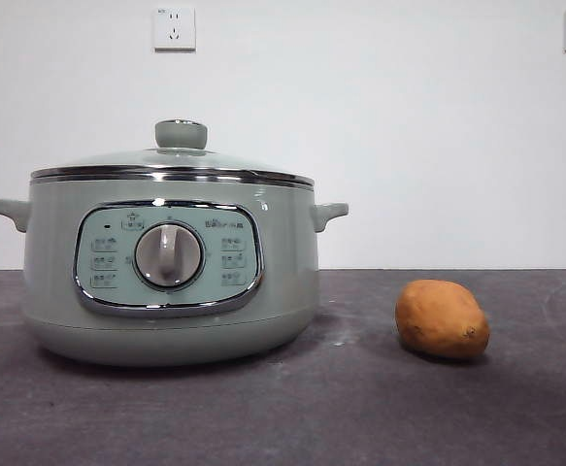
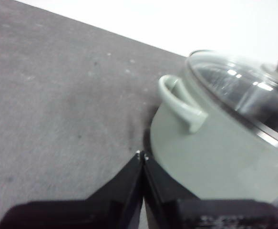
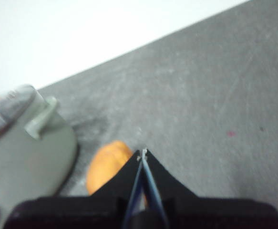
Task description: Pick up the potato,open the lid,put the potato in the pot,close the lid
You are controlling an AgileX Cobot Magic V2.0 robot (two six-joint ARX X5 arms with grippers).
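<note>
The pale sage-green pot stands on the dark table at the left, with the glass lid closed on it. The orange-brown potato lies on the table to the right of the pot. Neither arm shows in the front view. My left gripper is shut and empty, above the table beside the pot's side handle; the lid shows there too. My right gripper is shut and empty, above the potato, which its jaws partly hide. The pot is beside the potato.
The dark grey table runs to a white wall with two sockets. In the right wrist view, bare table stretches away from the potato on the side away from the pot.
</note>
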